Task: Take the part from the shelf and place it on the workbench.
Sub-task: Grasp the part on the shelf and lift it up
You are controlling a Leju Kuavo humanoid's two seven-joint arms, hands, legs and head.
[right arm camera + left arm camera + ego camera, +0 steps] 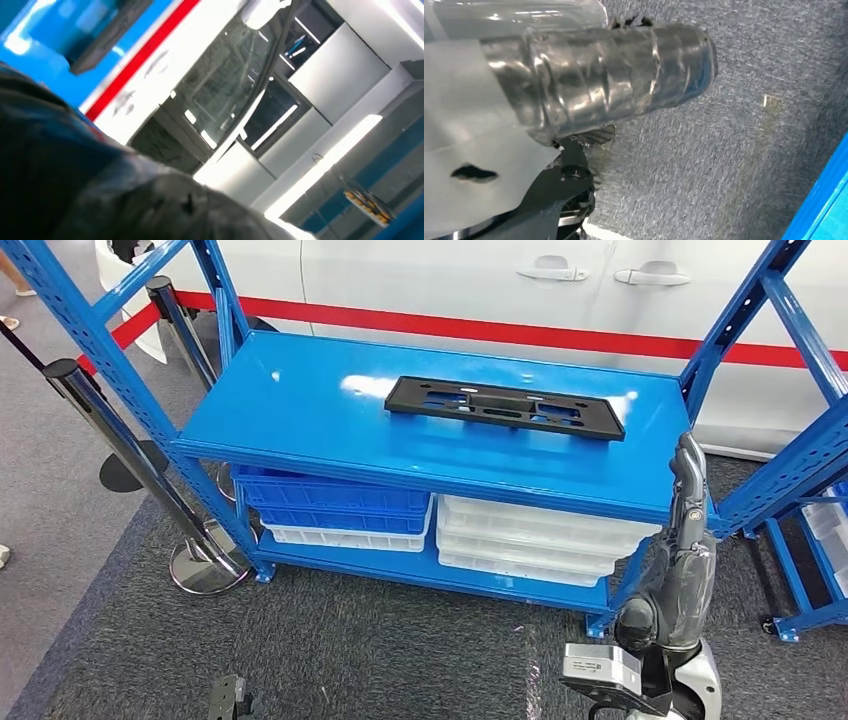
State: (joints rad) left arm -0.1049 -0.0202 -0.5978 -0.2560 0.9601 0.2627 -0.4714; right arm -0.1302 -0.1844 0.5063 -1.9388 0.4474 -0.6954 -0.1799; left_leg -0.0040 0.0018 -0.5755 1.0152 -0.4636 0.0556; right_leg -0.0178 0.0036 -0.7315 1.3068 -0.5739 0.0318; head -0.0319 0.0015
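The part (505, 407) is a flat black rectangular plate with slots. It lies on the top board of the blue shelf (300, 400), right of the middle. My right hand (689, 485) is raised at the shelf's front right corner, fingers stretched upward and holding nothing, a short way below and right of the part. In the right wrist view the hand (75, 190) is a dark blur, with the part (107, 35) beyond it. In the left wrist view, the ribbed cover of my left hand (614, 75) hangs over grey carpet, its fingers hidden.
Under the top board sit blue bins (335, 502) and white trays (535, 540). Black stanchion posts (110, 430) stand at the left. A white car is behind a red barrier belt. Another blue rack (810, 470) stands at the right.
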